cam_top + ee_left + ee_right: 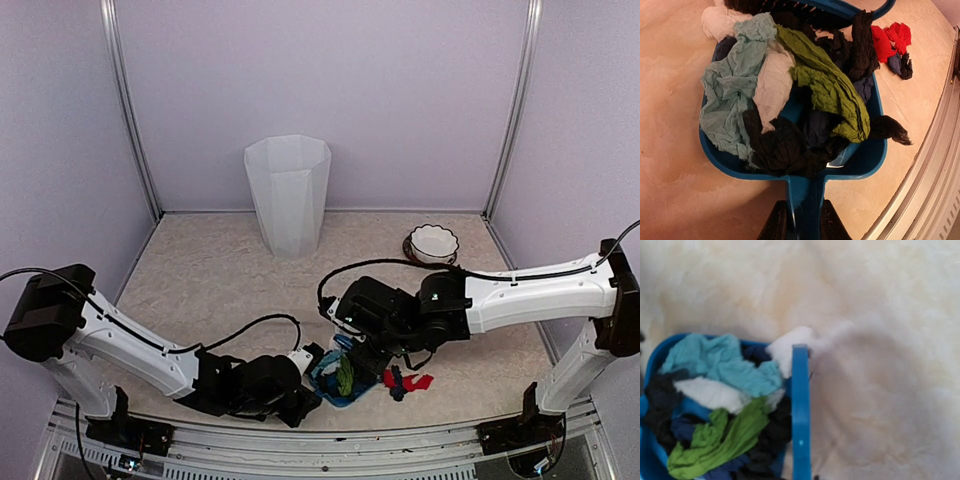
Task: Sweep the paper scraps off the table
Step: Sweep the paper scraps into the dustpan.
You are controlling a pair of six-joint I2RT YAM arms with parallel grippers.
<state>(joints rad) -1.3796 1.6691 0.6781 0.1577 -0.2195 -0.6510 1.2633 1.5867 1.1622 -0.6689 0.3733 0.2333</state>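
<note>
Paper scraps [785, 95] fill dustpan [871, 159], left gripper [802, 221] pinching its handle, right gripper [354, 346] apparently clamped on brush [800, 410]

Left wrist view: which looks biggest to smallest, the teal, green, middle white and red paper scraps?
1. teal scrap
2. green scrap, close behind
3. middle white scrap
4. red scraps, though farther from the camera, so unsure
</note>
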